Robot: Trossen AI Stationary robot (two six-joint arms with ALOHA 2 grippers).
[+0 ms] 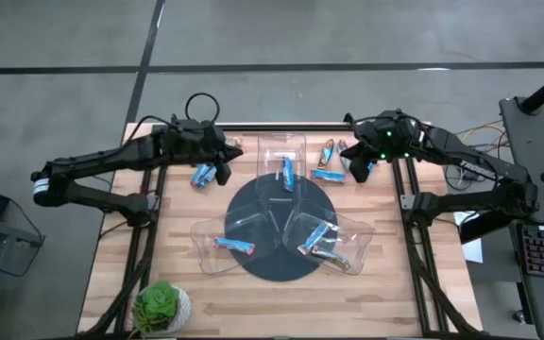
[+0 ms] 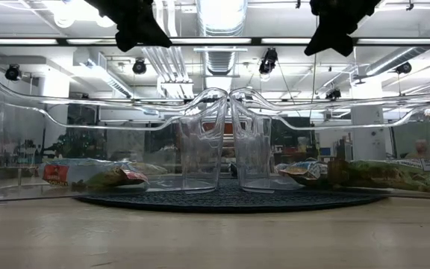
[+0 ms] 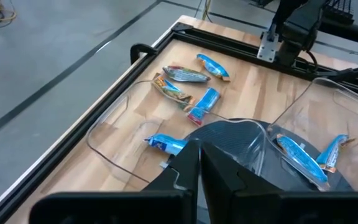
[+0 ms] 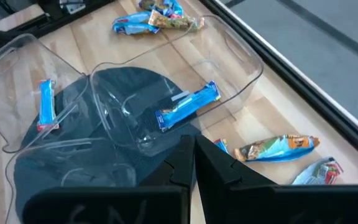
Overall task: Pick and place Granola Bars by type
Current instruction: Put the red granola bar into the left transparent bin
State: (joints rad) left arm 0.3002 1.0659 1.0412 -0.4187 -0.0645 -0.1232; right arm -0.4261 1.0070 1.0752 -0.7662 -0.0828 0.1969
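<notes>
Closed dark fingers of the left end effector (image 3: 199, 163) are filling the foreground of the left wrist view, clenched together and grasping nothing. Both arms are hovering above the far edge of the counter (image 1: 121, 247), the left end effector near the left loose bars and the right end effector (image 1: 362, 170), likewise clenched and empty, over the right ones.

Granola bars are lying in two states. Sorted bars are resting in three clear trays (image 1: 217, 247) set around a dark round mat (image 1: 267, 210): one blue bar (image 1: 288, 174) in the far tray, one in the near-left tray, two mixed wrappers in the near-right tray. Unsorted bars are remaining on bare wood: a blue pair (image 1: 202, 176) just beside the left end effector, and a small cluster (image 1: 327, 161) just beside the right end effector.

The blue pair is lying slightly outward and to the near side of the left end effector, long axis running diagonally; the left arm is judged nearer. Opening and descending across that axis is the likely requirement.
</notes>
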